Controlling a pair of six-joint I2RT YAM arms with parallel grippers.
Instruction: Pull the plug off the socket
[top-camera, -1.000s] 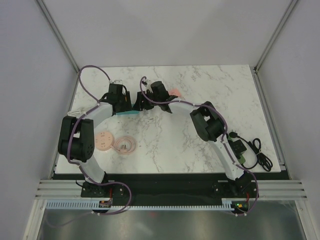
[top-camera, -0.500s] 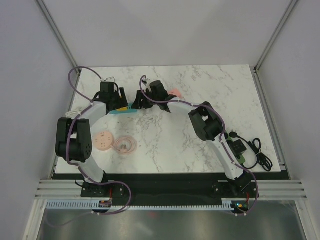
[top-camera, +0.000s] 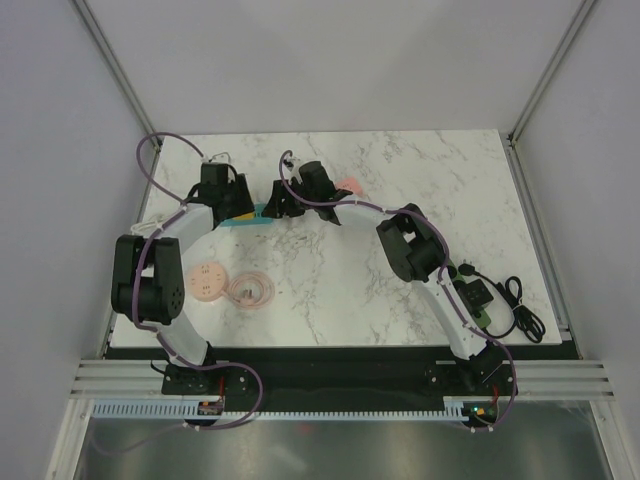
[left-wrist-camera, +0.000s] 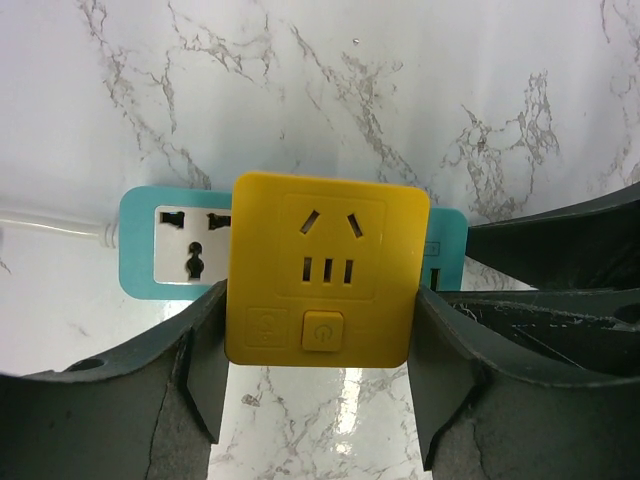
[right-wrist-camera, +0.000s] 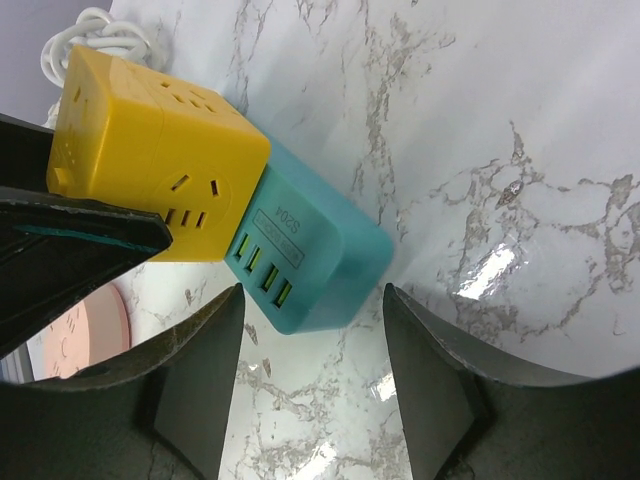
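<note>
Plug (left-wrist-camera: 320, 270), a yellow cube with its own outlets and a power button on its face, sits on the teal socket (right-wrist-camera: 310, 265) strip at about 10 o'clock on the marble desk (top-camera: 400, 270), close to the desk's left edge. In the left wrist view the cube covers the strip's middle. One outlet of the strip shows at 9 o'clock of it, and a sliver of teal at 3 o'clock.

The left fingers (left-wrist-camera: 200, 370) are clenched on the plug, one pad flat against each side wall. The right fingers (right-wrist-camera: 205, 370) are released: they stand spread wider than the strip's short end, the end with four green ports, with bare marble showing on both sides.

A white cord (left-wrist-camera: 55, 225) leaves the strip toward 9 o'clock, and its coil lies near the desk's edge. Toward 12 o'clock of the strip the marble lies open. A pink disc (top-camera: 205, 280) and a pale coil (top-camera: 250, 290) lie at 6 o'clock of it, side by side. A black adapter (top-camera: 478, 293) with its cable sits at the desk's right edge, at 4 o'clock.
</note>
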